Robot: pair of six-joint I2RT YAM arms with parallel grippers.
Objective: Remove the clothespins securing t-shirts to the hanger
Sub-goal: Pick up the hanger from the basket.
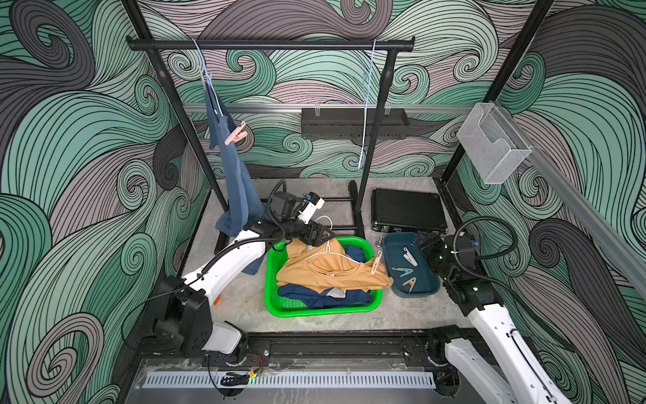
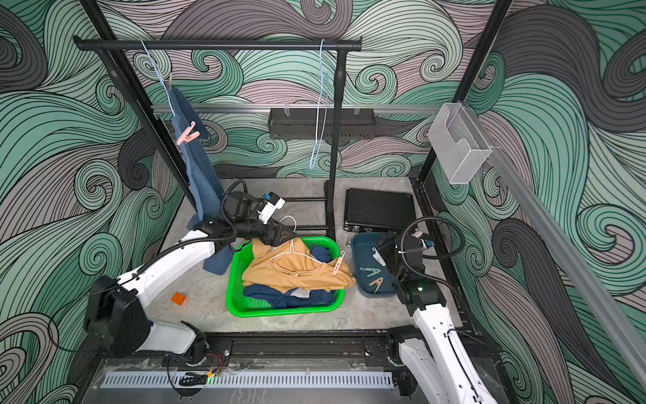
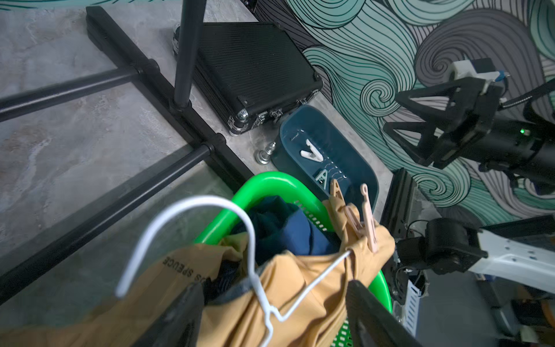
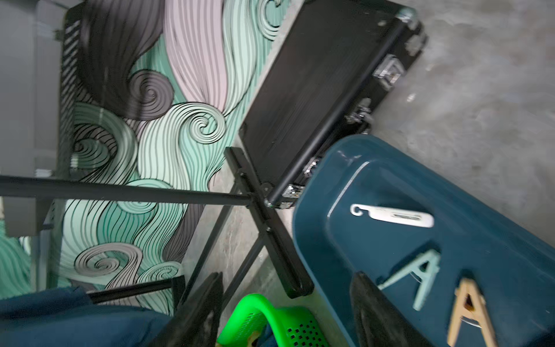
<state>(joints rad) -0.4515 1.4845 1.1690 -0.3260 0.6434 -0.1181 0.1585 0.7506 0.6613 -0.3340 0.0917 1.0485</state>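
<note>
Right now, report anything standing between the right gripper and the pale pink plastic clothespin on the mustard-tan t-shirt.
Nothing visible does. The right gripper hangs over the dark teal plastic tray; the pale pink clothespin sticks up beside the tray's rim, uncovered.

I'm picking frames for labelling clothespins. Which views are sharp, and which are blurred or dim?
Right wrist view: motion-smeared, the white clothespin in the tray streaked. Left wrist view: crisp on the pink clothespin, the tan shirt close by dimmer. Both top views: sharp and evenly lit.
</note>
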